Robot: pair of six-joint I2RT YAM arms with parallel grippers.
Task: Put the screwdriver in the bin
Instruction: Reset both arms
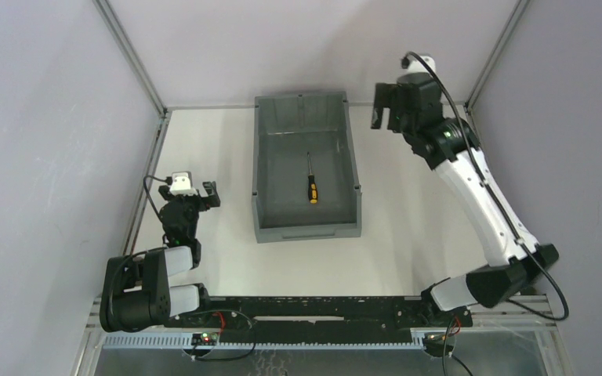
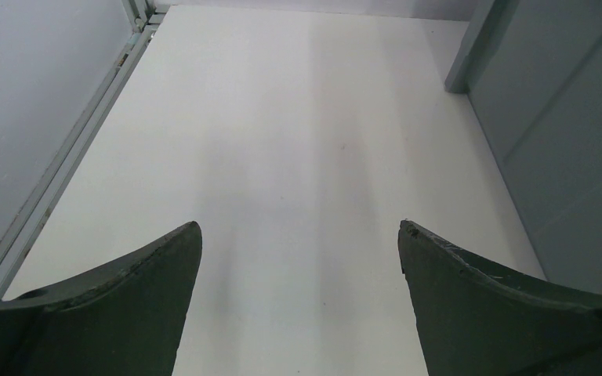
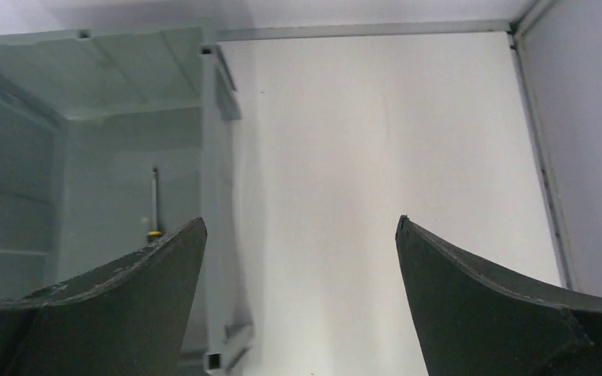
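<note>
The screwdriver, with a black-and-yellow handle and a thin dark shaft, lies flat on the floor of the grey bin, near its middle. In the right wrist view the shaft and yellow collar of the screwdriver show inside the bin; its handle is hidden behind my finger. My right gripper is open and empty, raised beside the bin's far right corner, over the white table. My left gripper is open and empty, low, left of the bin. The bin's outer wall is at its right.
The white table is enclosed by pale walls with metal frame rails at the left, back and right. A black rail with wiring runs along the near edge between the arm bases.
</note>
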